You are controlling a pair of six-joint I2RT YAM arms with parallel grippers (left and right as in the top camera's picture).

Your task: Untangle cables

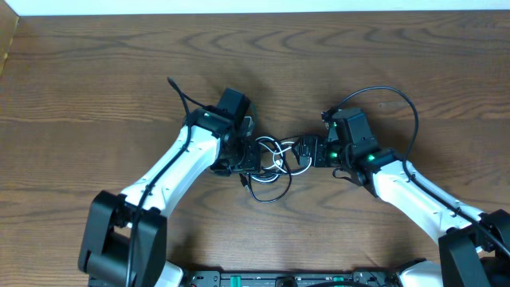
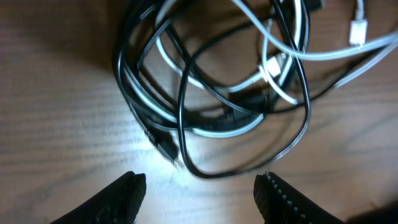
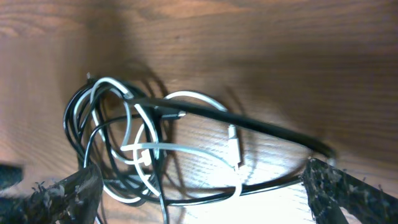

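Knotted on the wooden table (image 1: 96,72) between left gripper (image 2: 200,183) and right gripper (image 3: 202,177): black and white cables (image 1: 271,159). Left fingers (image 2: 121,199) apart, holding nothing; right fingers (image 3: 68,193) wide apart, seemingly clear of every cord.

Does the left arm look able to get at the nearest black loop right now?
Probably yes. The left claw stands open just short of the black loop, only bare table between. The loop is tangled with the white cable, so it may drag.
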